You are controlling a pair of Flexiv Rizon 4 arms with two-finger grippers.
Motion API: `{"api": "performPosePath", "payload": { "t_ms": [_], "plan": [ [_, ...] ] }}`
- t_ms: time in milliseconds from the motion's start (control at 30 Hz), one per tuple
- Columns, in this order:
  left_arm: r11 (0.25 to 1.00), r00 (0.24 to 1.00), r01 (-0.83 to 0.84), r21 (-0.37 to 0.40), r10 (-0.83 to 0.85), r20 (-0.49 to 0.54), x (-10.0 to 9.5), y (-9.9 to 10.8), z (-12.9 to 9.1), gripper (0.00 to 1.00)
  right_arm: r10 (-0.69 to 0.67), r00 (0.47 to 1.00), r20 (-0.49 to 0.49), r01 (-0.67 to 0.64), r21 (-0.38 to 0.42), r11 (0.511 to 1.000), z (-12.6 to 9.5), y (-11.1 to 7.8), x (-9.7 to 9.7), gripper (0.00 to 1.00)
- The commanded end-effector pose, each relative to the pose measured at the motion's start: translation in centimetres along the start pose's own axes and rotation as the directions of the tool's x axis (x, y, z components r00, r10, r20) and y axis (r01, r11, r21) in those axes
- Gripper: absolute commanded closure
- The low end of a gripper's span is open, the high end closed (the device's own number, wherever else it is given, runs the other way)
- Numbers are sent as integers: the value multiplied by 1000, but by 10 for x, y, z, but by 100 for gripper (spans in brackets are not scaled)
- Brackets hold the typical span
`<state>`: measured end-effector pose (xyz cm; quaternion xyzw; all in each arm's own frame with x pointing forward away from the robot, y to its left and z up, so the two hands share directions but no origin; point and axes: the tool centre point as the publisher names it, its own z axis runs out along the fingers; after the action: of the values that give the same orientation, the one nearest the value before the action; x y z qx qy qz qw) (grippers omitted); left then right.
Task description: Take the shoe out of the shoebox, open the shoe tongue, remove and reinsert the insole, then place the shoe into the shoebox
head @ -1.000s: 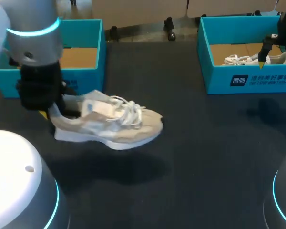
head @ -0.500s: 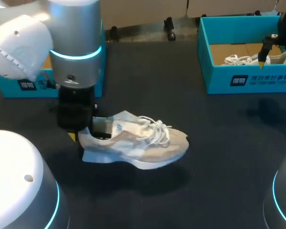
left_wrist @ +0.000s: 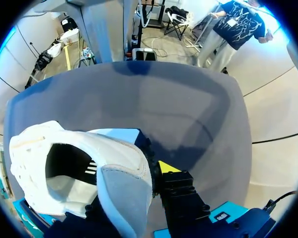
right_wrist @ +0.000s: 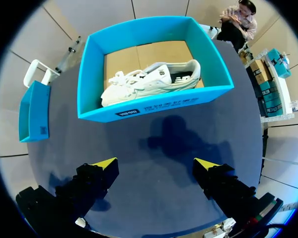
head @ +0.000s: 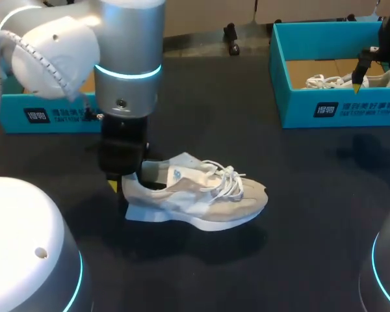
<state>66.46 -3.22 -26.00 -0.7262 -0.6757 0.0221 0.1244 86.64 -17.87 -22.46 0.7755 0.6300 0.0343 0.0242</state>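
A beige and white sneaker (head: 205, 194) hangs over the table's middle, toe pointing right, its sole well clear of the table. My left gripper (head: 127, 185) is shut on its heel, reaching down from above. In the left wrist view the heel collar (left_wrist: 121, 163) is pinched between the fingers; one yellow fingertip (left_wrist: 169, 167) shows outside it and the other is hidden. The open blue shoebox (head: 49, 114) stands behind my left arm at the back left. My right gripper (head: 377, 84) hovers open over the bare table in front of the right shoebox (head: 341, 107), its fingertips (right_wrist: 105, 163) spread wide with nothing between them.
The right blue shoebox (right_wrist: 154, 106) holds a second white sneaker (right_wrist: 151, 82) lying on its side. White robot bases stand at the front left (head: 26, 247) and front right (head: 387, 260) corners. Bare dark table (head: 305, 195) lies between the held shoe and the right box.
My left arm has carried the sneaker rightward and toward the table's front, away from the left shoebox. The right arm has not moved.
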Motion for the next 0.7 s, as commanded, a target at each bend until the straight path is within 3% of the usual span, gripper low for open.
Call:
{"api": "performPosePath", "payload": {
  "t_ms": [33,133,200,400,433,700],
  "plan": [
    [1000,1000,-3,13,3,2,-6,0,3,100,0,1000,-1,0,-1,1000,0,0,0,0],
    [1000,1000,23,1,-23,20,-25,1,13,100,0,1000,-1,0,-1,1000,0,0,0,0],
    [999,999,6,37,-7,39,-33,-1,17,100,0,1000,-1,0,-1,1000,0,0,0,0],
    [999,999,35,-3,-35,34,-58,0,32,100,0,1000,-1,0,-1,1000,0,0,0,0],
    [997,998,58,-43,-57,27,-62,0,34,100,0,1000,-1,0,-1,1000,0,0,0,0],
    [996,997,65,-56,-63,37,-92,10,53,100,0,1000,-1,0,-1,1000,0,0,0,0]
  ]
}}
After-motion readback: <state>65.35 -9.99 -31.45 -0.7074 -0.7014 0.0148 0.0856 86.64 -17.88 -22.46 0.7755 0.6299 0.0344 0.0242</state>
